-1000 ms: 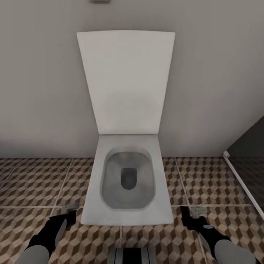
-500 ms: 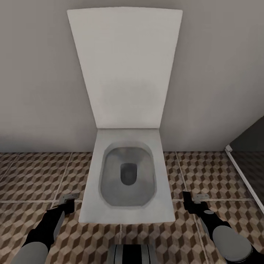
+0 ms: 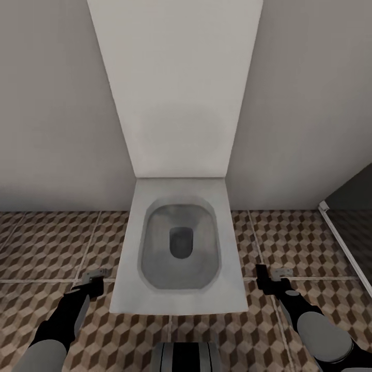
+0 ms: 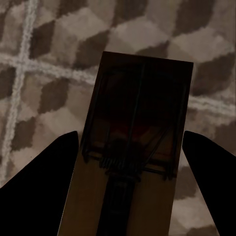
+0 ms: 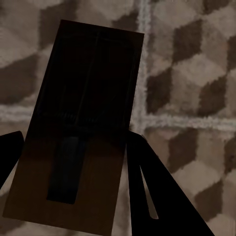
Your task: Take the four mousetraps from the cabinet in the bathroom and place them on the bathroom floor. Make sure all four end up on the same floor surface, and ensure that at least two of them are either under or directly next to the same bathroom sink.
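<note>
- Robot faces a white toilet (image 3: 178, 248), lid up against the grey wall; bowl sits at 12 o'clock from its trunk.
- Left hand (image 3: 92, 281) low at abt 8 o'clock of the bowl, right hand (image 3: 271, 279) at abt 4 o'clock, both hanging above the bathroom floor (image 3: 46, 253).
- Each hand carries a mousetrap: left mousetrap (image 4: 135, 147) lies between the two dark fingers (image 4: 34, 182) in the left wrist view; right mousetrap (image 5: 81, 123) likewise in the right wrist view, board pointing out past the fingertips.
- Left hand looks clamped on its trap by the long edges; right hand looks clamped too, though one finger sits in shadow, so contact on that side is a judgement.
- From the head, only small grey-brown ends of the traps show at the fingertips.
- Handling, my guess: thin stiff wooden boards, light, w/ wire spring parts on top. Best held across the bare long edges near the back end, clear of the wire bar; smooth wood could slide if the squeeze is slack.
- Glass shower edge (image 3: 341, 243) at 3 o'clock; tinted floor past it doesn't count.
- No sink or cabinet here, so these two traps likely need carrying on to the sink.
</note>
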`<state>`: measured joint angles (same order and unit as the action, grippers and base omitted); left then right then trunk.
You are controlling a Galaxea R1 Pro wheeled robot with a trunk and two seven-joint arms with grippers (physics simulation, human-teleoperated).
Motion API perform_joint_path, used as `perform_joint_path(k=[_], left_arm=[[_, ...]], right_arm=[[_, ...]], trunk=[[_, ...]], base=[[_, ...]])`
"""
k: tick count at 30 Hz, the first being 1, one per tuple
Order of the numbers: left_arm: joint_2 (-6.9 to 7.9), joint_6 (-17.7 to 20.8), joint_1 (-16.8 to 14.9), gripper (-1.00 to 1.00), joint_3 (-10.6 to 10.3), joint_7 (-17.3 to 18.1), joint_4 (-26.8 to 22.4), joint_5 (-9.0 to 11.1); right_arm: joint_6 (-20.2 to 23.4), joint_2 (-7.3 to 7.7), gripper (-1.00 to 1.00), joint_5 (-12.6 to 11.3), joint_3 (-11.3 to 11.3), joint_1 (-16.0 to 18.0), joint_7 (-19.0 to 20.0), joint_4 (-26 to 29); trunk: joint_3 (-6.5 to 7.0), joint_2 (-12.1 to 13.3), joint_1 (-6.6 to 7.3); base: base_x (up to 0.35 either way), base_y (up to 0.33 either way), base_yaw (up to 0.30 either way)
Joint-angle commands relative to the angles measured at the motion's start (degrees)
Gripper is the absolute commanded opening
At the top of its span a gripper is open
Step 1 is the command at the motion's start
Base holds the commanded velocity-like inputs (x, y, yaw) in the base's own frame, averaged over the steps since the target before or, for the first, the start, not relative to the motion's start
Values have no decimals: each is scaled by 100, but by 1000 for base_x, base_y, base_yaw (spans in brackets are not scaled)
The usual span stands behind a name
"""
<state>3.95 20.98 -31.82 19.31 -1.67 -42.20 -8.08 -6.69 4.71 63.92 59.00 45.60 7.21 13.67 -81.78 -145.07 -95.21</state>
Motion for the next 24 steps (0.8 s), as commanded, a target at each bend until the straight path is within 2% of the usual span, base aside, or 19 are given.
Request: perform_joint_path(k=[1,5,9,16,24], left_arm=[[18,-2,0,-100,9,0,-2,1],[53,-152,0,-100,25,0,-3,0],[43,-493,0,-100,21,9,8,0],[62,-557,0,-100,23,177,9,-9],[39,-603,0,-100,26,209,14,-9]], right_arm=[[-24,-2,-100,-20,0,0,24,-1],[-73,-4,-100,-17,-2,1,25,-11],[-91,-5,-100,-16,1,1,26,-13],[-95,-5,-100,-17,-2,1,26,-14],[-95,-5,-100,-13,-2,1,25,-14]], trunk=[[0,0,0],[0,0,0],[0,0,0],[0,0,0],[0,0,0]], base=[[0,0,0],[0,0,0],[0,0,0],[0,0,0],[0,0,0]])
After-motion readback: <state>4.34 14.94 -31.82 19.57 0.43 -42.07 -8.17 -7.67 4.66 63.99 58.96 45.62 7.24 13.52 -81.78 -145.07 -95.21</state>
